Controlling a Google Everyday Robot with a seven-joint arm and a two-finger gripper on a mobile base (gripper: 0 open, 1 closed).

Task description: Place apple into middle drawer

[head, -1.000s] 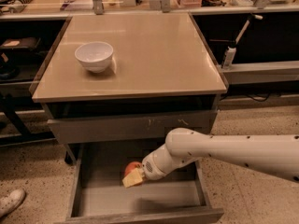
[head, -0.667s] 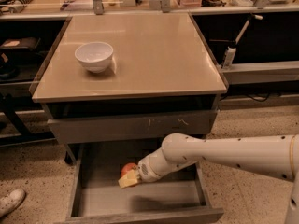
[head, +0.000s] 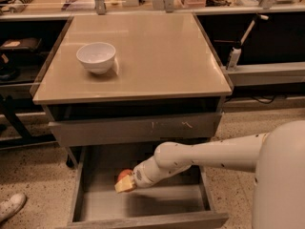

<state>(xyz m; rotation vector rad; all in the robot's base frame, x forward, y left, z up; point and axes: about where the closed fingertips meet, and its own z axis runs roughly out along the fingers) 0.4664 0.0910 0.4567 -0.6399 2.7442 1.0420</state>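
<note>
The apple point(head: 125, 174) is red-orange and sits in the tips of my gripper point(head: 124, 182), inside the open middle drawer point(head: 157, 203), towards its left side. The gripper is shut on the apple, with a pale yellow fingertip point(head: 122, 187) showing under it. The apple hangs just above the grey drawer floor, with a shadow below it. My white arm point(head: 205, 155) reaches in from the right over the drawer's right wall.
A white bowl point(head: 96, 56) stands on the beige tabletop point(head: 157, 56) at the left. The closed drawer front with pale scratches point(head: 143, 128) is above the open drawer. A white shoe point(head: 10, 206) is on the floor at lower left. My body point(head: 281, 180) fills the right edge.
My gripper has moved left and slightly down with the apple, further into the open drawer. The bowl and the drawers have not moved.
</note>
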